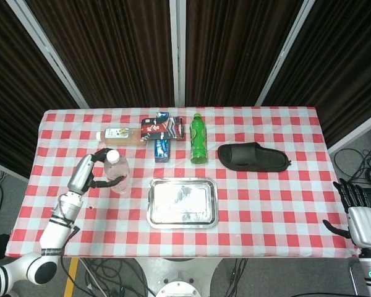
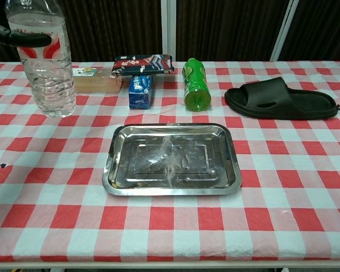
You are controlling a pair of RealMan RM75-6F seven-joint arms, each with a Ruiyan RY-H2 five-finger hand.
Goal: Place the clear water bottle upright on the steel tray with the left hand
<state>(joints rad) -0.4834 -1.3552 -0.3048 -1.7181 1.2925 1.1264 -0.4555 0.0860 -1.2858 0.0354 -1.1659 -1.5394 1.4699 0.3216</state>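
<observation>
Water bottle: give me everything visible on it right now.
The water bottle is clear ribbed plastic with a white cap and a red-and-white label band, partly filled. It stands upright, gripped near the top by the left hand, raised above the checked cloth left of the steel tray, not yet over it.

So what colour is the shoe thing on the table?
The slipper is plain black. The chest view shows it best.

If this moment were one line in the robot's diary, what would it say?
left hand: holds clear plastic water bottle upright, lifted | rectangular steel tray: nothing on it | right hand: idle, table edge
</observation>
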